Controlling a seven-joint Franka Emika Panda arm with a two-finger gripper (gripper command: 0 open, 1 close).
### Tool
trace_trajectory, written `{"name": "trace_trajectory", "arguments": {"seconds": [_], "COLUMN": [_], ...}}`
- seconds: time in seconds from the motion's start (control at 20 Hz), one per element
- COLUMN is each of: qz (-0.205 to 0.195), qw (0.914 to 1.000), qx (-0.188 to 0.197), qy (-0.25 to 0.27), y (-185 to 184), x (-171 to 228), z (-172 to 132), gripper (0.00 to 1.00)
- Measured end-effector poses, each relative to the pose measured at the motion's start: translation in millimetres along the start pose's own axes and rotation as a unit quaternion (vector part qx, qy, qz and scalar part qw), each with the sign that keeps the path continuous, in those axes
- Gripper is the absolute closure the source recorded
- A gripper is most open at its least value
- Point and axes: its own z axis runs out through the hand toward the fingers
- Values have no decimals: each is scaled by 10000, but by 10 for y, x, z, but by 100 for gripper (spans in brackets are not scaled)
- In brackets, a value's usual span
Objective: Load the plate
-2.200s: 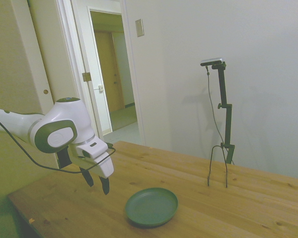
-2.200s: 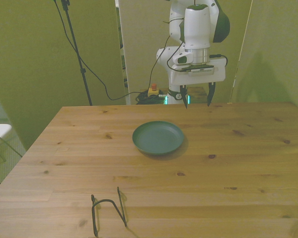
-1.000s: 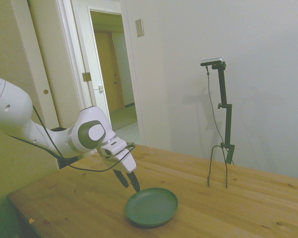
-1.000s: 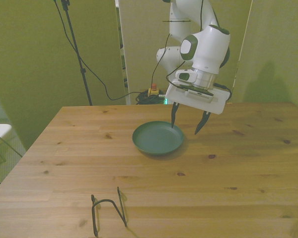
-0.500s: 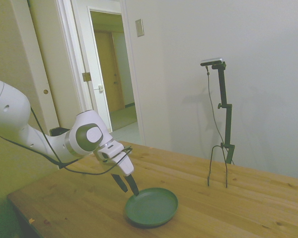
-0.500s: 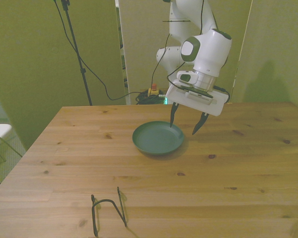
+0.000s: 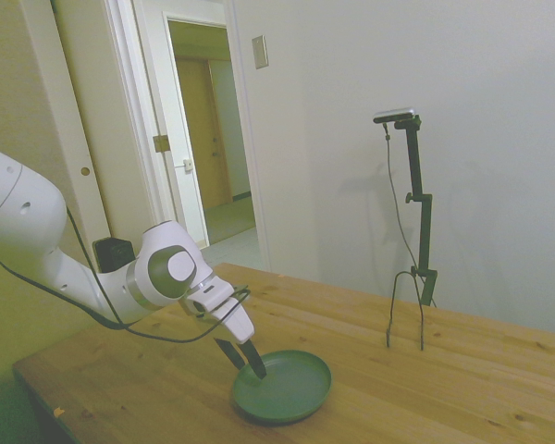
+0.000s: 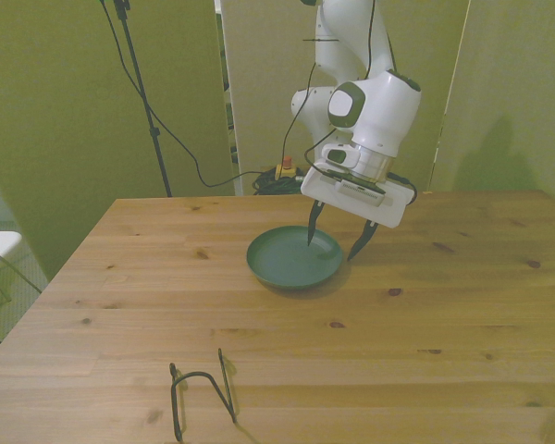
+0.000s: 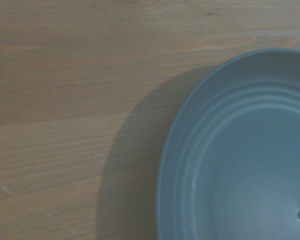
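Wooden table [image 8: 277,324], seen from the side, from the front and from the wrist. The planked top carries little: the green plate [image 8: 294,257] lies flat near the middle, somewhat toward the far edge in the front view, and a bent black wire rack [image 8: 202,396] stands near the near edge, toward the front view's left, well apart from the plate. Bare wood surrounds the plate on all sides, with broad open room toward the front view's right and toward the near edge. Behind the table, a thin dark pole [image 8: 141,88] with a trailing black cable [image 8: 190,153] rises at the front view's left; in the side view an open doorway [image 7: 208,139] lies beyond the table.

The white arm [image 7: 83,268] slopes down toward the plate with its wrist tilted, so that the gripper [image 8: 334,240] points obliquely downward. Its fingers [image 8: 313,225] are spread wide apart and hold nothing. One fingertip stands over the plate's inner surface near the rim; the other hangs outside the rim, on the front view's right, above bare wood. Contact with the plate cannot be judged.

In the wrist view the plate [image 9: 240,160] fills one corner, showing its raised rim and concentric inner rings, with its shadow on the wood beside it.
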Motion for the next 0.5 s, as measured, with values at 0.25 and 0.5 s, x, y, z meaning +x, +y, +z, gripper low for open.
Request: {"name": "trace_trajectory", "arguments": {"seconds": [0.25,0.5], "qz": [110,166], "qw": [9999,9998], "qx": [40,39], "qy": [-13,-35], "y": [8,6], "x": [8,1], "z": [4,10], "gripper": [100,100]}}
